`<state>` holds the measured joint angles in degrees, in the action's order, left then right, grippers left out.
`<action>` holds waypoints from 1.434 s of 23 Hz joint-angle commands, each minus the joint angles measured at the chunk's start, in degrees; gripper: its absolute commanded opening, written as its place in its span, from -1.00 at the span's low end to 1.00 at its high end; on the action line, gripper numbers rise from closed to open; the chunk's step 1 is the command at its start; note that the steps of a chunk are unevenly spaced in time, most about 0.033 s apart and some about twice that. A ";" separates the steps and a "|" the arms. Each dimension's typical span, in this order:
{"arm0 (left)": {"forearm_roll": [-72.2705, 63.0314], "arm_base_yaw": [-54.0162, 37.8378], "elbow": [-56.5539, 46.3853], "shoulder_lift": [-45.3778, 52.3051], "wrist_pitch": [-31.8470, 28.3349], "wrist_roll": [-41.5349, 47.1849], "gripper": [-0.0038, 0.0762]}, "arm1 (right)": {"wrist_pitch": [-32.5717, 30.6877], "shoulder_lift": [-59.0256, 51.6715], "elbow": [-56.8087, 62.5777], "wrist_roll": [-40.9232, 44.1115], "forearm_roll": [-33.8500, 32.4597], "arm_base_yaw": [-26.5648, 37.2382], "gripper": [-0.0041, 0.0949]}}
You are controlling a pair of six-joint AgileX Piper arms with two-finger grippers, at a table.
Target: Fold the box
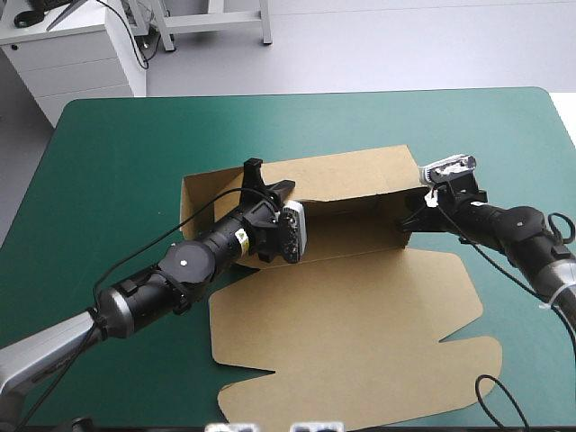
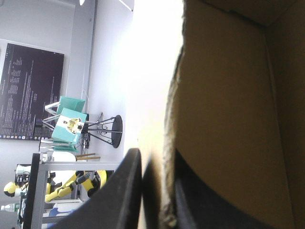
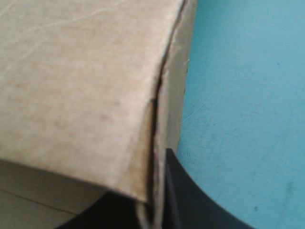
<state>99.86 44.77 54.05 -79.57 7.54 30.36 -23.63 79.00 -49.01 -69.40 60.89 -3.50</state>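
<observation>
Two grippers are working at one brown box [image 1: 360, 324] that is lying near the middle of the teal-green table [image 1: 108, 162]. One broad panel of the box is lying flat on the cover and reaching toward the table's near edge, its cut flaps spread out at the near right. One long wall is standing upright along the box's far side, with shorter walls turning toward the near edge at its left and right ends.

The left gripper [image 1: 268, 184] is reaching in from the near left and opening over the top of that long wall, left of its middle. In the left wrist view the left gripper [image 2: 157, 164] has a raw edge of board between its two black fingers, the box's brown inner face [image 2: 228, 95] rising on one side of them.

The right gripper [image 1: 412, 216] is working at the right end of the raised wall, coming in from the table's right side. In the right wrist view the right gripper [image 3: 155, 202] is squeezing the box [image 3: 81, 81] where layers of board are meeting at a corner, both fingers almost together, with bare table [image 3: 248, 95] showing just beside it.
</observation>
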 commanded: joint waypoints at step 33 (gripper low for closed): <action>-49.69 11.88 25.98 8.36 29.93 -33.43 -0.85 | -4.36 -1.60 -8.58 15.15 -12.25 0.07 -0.94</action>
<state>60.88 61.02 74.77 -72.24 32.08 5.26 -29.23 79.22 -55.47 -54.89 46.61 -3.50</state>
